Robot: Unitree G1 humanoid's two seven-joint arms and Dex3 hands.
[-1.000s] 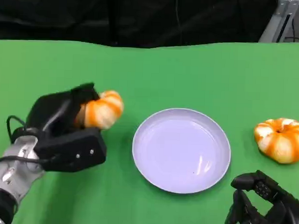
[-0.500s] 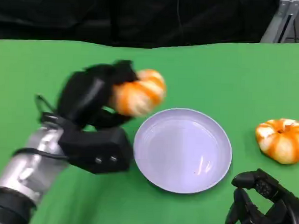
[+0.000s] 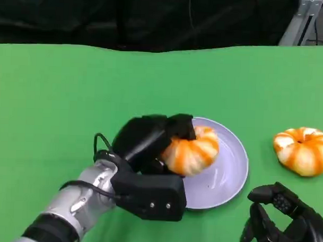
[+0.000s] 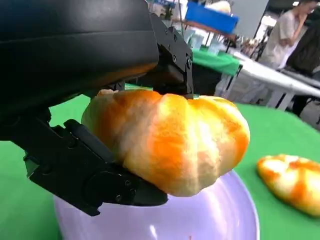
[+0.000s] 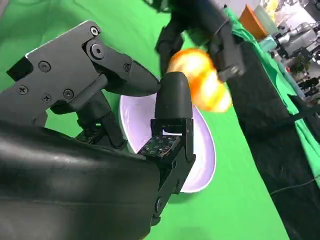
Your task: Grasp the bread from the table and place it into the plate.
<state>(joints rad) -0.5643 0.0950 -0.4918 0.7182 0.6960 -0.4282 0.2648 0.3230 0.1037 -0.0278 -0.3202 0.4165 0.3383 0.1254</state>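
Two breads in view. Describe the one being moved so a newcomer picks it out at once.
Start at the pale plate in the middle of the green table. The bread in question hangs over the plate's left half, gripped by the left robot hand. The other bread lies untouched on the cloth right of the plate.

The left hand [image 3: 149, 168] was matte black, a blocky shell with small pale screw heads along its lower face, mounted on a silver forearm [image 3: 79, 203] ending in a black cuff. Thin black cables [image 3: 99, 145] looped from the wrist (one arching clear of the metal). The right hand [image 3: 285, 226] was black too, its segmented fingers [image 5: 170, 107] studded with screws.
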